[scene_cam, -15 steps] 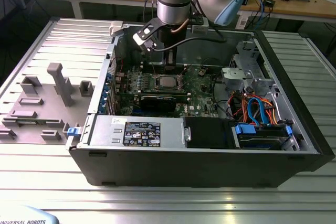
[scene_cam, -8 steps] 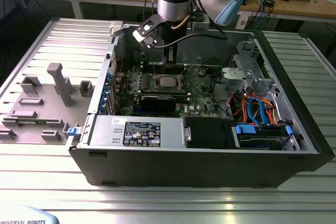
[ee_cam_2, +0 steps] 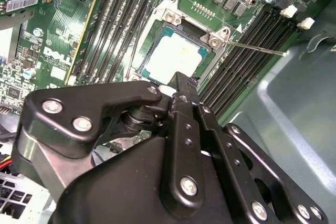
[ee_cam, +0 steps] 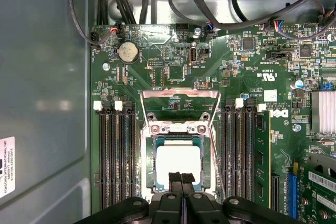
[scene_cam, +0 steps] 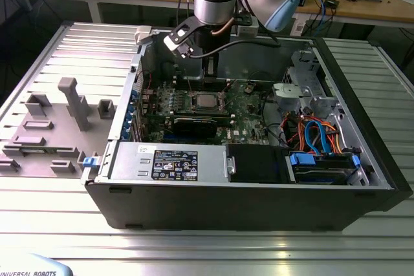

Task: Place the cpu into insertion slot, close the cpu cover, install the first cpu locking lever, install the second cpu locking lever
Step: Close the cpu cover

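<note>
Ribbed metal bench (scene_cam: 207,250) is carrying the open PC case (scene_cam: 226,208). A white sticker (ee_cam: 6,166) is running off-frame, its print unreadable. Gripper (ee_cam: 181,177) is hovering with fingers pressed together, gripping nothing, above the cpu (ee_cam: 178,161), which is sitting in the insertion slot (ee_cam: 157,128). The cpu cover (ee_cam: 180,94) is standing open.

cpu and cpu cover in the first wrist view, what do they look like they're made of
The cpu seems to have a bare metal top: flat, matt, pale silver-grey, glaring nearly white under the light. The cpu cover, standing open, looks like thin stamped sheet metal: a silvery frame with a dull sheen and crisp bent edges. Which metal either is cannot be told.
</note>
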You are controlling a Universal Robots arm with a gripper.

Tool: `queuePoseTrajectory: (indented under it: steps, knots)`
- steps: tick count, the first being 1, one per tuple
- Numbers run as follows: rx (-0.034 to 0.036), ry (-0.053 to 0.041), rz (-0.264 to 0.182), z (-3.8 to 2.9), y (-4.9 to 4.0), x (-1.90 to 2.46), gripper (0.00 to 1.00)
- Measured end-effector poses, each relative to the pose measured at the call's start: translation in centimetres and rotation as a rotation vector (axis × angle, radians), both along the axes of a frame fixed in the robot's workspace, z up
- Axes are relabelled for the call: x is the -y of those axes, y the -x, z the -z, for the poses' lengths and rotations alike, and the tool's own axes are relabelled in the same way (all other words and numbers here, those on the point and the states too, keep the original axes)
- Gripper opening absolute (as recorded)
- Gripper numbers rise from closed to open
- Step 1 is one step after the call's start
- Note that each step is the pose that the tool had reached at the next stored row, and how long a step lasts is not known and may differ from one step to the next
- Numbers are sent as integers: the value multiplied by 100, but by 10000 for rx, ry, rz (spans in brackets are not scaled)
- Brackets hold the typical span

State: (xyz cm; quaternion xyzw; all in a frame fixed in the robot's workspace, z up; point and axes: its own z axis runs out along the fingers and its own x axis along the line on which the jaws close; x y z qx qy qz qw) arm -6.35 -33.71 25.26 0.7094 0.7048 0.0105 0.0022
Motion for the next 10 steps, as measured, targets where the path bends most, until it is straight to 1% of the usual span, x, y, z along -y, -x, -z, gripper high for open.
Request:
queuePoseTrajectory:
  steps: [7, 10]
  knots:
    - [1, -1, 0, 0, -11, 0, 11]
    - [0, 0, 0, -13, -11, 0, 11]
